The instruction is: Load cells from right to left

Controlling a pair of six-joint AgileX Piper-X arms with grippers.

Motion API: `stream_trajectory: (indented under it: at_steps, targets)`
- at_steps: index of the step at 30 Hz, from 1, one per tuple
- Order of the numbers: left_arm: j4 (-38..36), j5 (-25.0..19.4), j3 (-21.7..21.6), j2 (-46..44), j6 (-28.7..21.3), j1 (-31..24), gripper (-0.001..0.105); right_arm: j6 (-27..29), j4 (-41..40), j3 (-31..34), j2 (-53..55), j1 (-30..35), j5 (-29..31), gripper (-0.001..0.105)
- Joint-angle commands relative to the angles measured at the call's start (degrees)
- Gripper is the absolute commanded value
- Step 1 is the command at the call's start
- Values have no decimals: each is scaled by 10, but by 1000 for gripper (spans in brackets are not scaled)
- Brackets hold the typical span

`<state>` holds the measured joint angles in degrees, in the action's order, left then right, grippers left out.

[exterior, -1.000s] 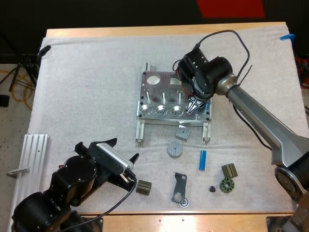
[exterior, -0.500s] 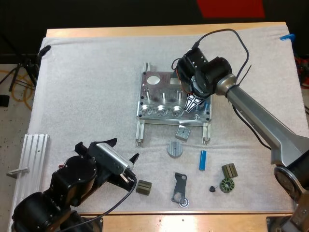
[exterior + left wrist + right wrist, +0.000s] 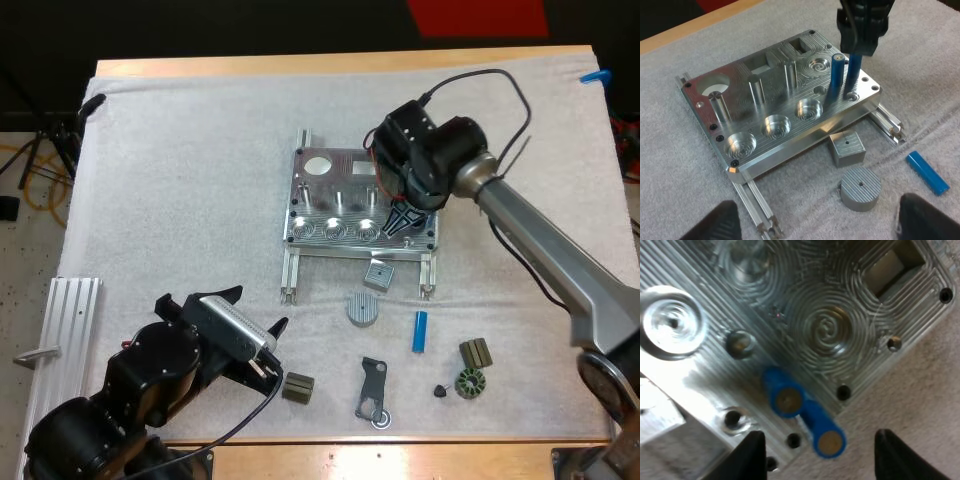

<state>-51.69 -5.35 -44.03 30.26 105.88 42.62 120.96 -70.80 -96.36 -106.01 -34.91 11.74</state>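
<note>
Cylinders (image 3: 836,80) stand in the fixture (image 3: 740,107) beneath right claw (image 3: 403,222), fingers apart; left claw (image 3: 262,308) gapes empty

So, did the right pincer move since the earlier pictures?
Yes, slightly. In the high view the right pincer has tilted a little, its wrist shifting right while its fingers stay above the two standing blue cells.

Along the mat's (image 3: 180,180) near edge lie an olive block (image 3: 297,387), black bracket (image 3: 372,390), black knob (image 3: 440,390), ribbed ring (image 3: 467,383) and second olive block (image 3: 475,352). A grey cube (image 3: 378,274) and grey disc (image 3: 363,308) sit mid-mat. An aluminium rail (image 3: 62,330) lies at its near left corner.
</note>
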Motion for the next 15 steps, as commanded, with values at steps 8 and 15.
stream_trajectory:
  at_steps: [8,15]
  targets:
    - [10,0,-5,-3,0,2,64,-42,-58,1,69,0,-46,48]
    - [10,0,-5,-3,0,2,64,-60,-61,1,93,0,-73,48]
